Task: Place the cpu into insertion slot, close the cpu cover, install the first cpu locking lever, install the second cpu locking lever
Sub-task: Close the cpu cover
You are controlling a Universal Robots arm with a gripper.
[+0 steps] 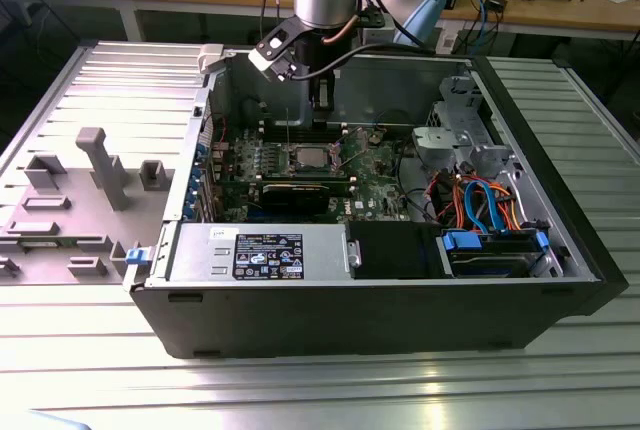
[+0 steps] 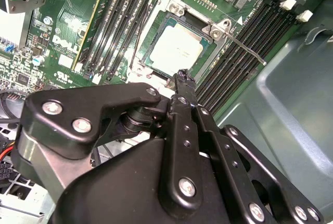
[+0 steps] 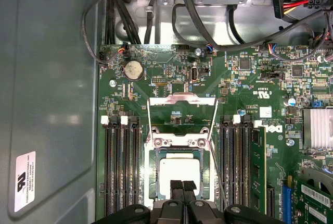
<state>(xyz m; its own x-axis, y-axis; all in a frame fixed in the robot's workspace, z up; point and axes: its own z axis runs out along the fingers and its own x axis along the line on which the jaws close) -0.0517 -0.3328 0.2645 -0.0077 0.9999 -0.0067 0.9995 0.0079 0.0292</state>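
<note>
The cpu lies flat in the insertion slot, its dull silver top showing in both wrist views. In the exterior view it sits mid-board. The cpu cover is swung up and open beyond the socket. Two thin wire locking levers stand free, unlatched, beside it. My gripper hangs just above the chip's near edge, fingers shut together on nothing. From outside, the gripper reaches down into the case.
Long black memory slots flank the socket on both sides. A black expansion card lies in front, near the power supply. Cables and a drive cage fill the exterior view's right. The case wall rises close by.
</note>
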